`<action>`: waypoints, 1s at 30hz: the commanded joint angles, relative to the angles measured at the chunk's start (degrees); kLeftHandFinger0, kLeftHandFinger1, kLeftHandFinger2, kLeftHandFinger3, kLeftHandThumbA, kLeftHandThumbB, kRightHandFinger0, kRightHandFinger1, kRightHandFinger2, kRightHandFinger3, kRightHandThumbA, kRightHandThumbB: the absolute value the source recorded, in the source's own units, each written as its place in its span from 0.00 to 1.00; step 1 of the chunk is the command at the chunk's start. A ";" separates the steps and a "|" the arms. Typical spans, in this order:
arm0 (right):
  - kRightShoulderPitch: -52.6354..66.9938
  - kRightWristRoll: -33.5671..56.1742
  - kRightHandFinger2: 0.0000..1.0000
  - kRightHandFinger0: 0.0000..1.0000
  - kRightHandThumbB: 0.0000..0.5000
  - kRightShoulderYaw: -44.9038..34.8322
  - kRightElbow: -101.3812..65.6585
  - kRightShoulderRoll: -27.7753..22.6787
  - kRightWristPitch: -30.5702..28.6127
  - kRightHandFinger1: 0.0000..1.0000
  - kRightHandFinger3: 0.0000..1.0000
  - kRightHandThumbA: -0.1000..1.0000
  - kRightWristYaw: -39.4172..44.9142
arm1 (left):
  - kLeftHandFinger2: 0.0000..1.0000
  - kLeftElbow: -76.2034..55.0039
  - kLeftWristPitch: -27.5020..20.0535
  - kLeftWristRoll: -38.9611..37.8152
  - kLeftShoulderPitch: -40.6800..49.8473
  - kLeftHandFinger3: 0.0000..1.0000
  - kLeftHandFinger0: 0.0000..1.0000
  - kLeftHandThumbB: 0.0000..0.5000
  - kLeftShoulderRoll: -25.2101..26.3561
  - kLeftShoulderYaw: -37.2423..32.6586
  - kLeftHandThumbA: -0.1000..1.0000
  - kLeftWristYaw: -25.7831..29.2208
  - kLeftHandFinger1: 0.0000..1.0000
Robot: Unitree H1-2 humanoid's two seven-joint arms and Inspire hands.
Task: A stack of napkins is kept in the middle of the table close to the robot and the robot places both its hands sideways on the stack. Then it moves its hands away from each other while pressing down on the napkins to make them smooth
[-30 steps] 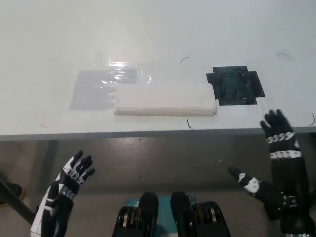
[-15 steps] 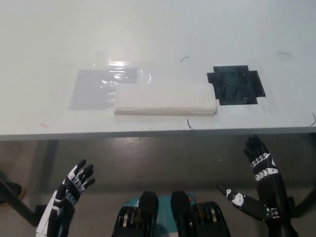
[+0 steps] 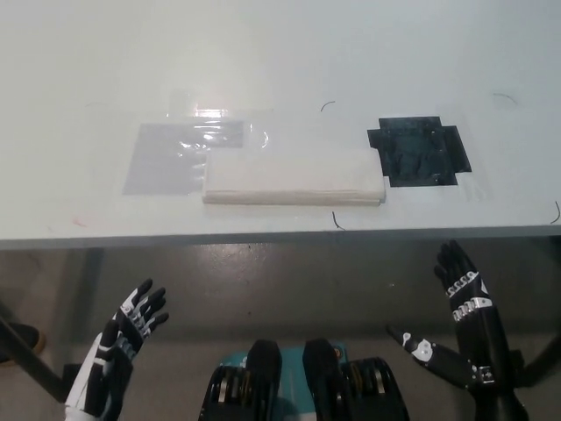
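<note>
Napkin stack [image 3: 294, 176] untouched on table [image 3: 280, 70], left hand [image 3: 123, 338] and right hand [image 3: 460, 320] below edge, fingers spread wide

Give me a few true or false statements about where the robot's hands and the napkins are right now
1. Both hands rest on the napkin stack. False: the left hand and right hand are below the table's near edge, touching nothing.
2. Both hands are open. True.
3. The black patch lies on the robot's left. False: it lies right of the stack.
4. A clear plastic sheet lies left of the stack. True.
</note>
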 commanded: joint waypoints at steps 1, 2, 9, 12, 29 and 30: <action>-1.00 0.64 1.00 1.00 0.20 -0.34 -0.88 0.33 -2.85 1.00 1.00 1.00 0.16 | 1.00 -0.86 -0.04 0.04 -0.98 1.00 1.00 0.36 1.14 0.52 1.00 0.18 1.00; -0.86 0.53 1.00 1.00 0.20 -0.30 -1.11 0.32 -2.85 1.00 1.00 1.00 0.09 | 1.00 -0.83 -0.14 0.03 -1.09 1.00 1.00 0.37 1.15 0.63 1.00 0.22 1.00; -0.63 -0.44 1.00 1.00 0.22 0.18 -1.11 -0.12 -2.85 1.00 1.00 1.00 -0.18 | 1.00 -0.81 0.20 0.42 -1.98 1.00 1.00 0.37 0.81 1.45 1.00 0.91 1.00; -1.45 -0.84 1.00 1.00 0.18 0.42 -0.67 -0.26 -2.85 1.00 1.00 1.00 0.01 | 1.00 -0.49 0.13 0.57 -2.29 1.00 1.00 0.39 0.70 1.51 1.00 0.89 1.00; -2.33 -1.92 1.00 1.00 0.14 1.05 0.42 -0.32 -2.85 1.00 1.00 1.00 -0.62 | 1.00 -1.15 1.20 2.08 -2.24 1.00 1.00 0.31 0.57 1.42 1.00 1.37 1.00; -2.42 -1.70 1.00 1.00 0.14 1.07 0.62 -0.36 -2.85 1.00 1.00 1.00 -0.46 | 1.00 -1.18 1.27 1.96 -2.12 1.00 1.00 0.31 0.49 1.48 1.00 1.38 1.00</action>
